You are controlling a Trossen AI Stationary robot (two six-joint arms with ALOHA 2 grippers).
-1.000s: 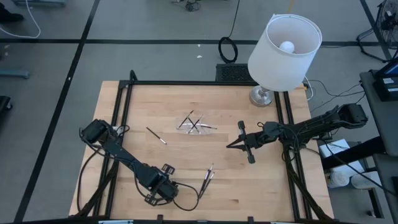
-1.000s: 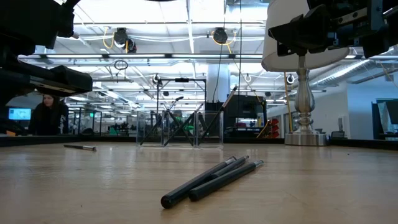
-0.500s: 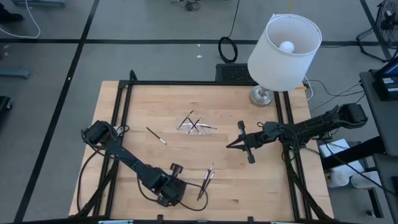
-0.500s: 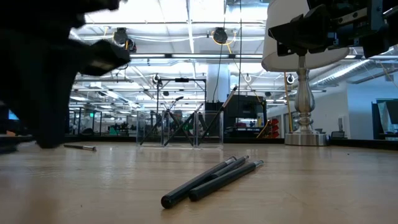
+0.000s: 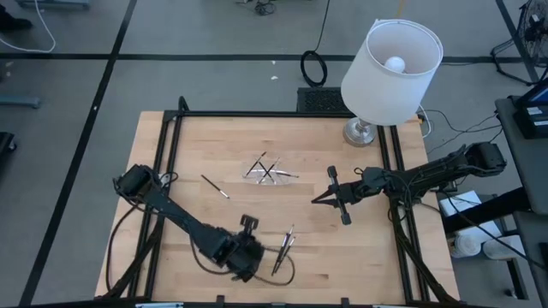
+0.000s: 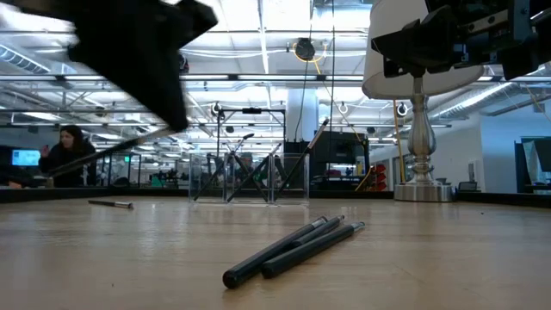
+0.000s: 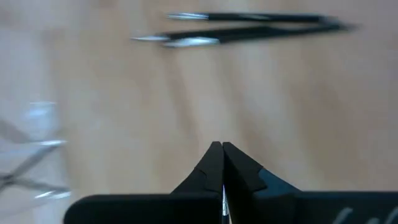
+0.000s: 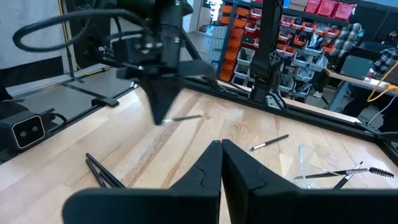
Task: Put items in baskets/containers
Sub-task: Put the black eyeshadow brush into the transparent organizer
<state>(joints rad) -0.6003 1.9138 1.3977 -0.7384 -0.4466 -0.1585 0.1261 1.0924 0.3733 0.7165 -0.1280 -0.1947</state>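
Three dark stick-like tools (image 5: 285, 244) lie side by side near the table's near edge, also in the low view (image 6: 293, 250). A single one (image 5: 216, 186) lies left of centre. Several more sit crossed in the clear tray (image 5: 270, 171). My left gripper (image 5: 255, 246) hovers just left of the three, shut on another thin tool. My right gripper (image 5: 315, 202) hangs shut over the table's right middle, its fingers closed in the right wrist view (image 8: 221, 146), touching nothing. My left gripper pinches a thin stick-like tool near one end between its two fingers, which point down from above. The tool (image 8: 186, 116) juts sideways from the fingertips, lifted clear of the table. In the low view it slants downward from them (image 6: 103, 155).
A lamp with a white shade (image 5: 392, 60) stands on a metal foot (image 5: 360, 133) at the far right corner. A black frame rail (image 5: 282, 114) borders the table. Bare wood lies between the tray and the three sticks. A person (image 6: 65, 155) sits in the room behind.
My left arm has swung along the near edge toward the table's right, closing on the three sticks, and has turned as it went; in the low view it swept across the picture. The right arm and the loose sticks have stayed put.
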